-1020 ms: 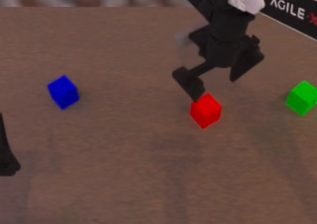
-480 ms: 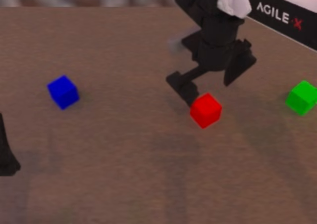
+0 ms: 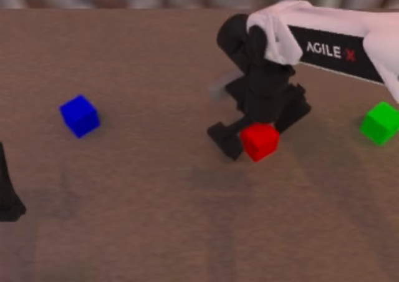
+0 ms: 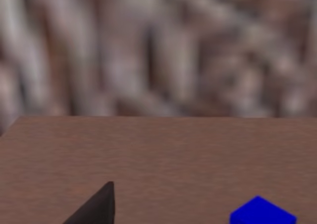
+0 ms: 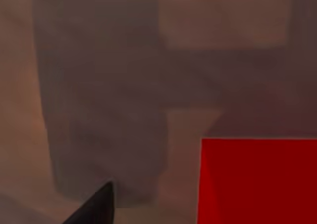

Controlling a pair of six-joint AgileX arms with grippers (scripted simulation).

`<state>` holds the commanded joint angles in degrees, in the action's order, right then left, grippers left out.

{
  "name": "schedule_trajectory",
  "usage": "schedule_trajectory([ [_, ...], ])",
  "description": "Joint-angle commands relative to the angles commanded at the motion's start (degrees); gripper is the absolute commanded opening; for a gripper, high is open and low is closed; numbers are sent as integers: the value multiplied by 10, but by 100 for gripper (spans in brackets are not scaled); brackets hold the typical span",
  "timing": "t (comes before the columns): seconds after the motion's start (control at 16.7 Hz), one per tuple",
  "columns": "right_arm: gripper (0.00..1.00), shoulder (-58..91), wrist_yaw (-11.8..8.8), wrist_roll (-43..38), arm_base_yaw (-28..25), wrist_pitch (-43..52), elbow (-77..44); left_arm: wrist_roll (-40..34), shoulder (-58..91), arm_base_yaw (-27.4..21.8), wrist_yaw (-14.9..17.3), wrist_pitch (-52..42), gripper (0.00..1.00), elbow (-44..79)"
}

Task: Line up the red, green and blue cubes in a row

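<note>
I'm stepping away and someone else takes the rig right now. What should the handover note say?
Right gripper: open, low over the table's middle, fingers either side of the red cube, not yet closed on it.
Left gripper: parked at the table's left edge.
Blue cube: far left, untouched. Green cube: far right, untouched.
Done: right arm lined up for the grasp on red.
Left: close on red, place it, then bring blue and green in beside it to form the row.
</note>
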<state>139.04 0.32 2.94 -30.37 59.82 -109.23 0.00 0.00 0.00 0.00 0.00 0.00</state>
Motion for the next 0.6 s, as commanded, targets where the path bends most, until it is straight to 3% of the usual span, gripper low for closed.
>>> schedule_trajectory([
  [0.3, 100, 6, 0, 0, 0, -17, 15, 0, 0, 0, 0, 0, 100, 0],
  [0.6, 62, 6, 0, 0, 0, -17, 15, 0, 0, 0, 0, 0, 100, 0],
])
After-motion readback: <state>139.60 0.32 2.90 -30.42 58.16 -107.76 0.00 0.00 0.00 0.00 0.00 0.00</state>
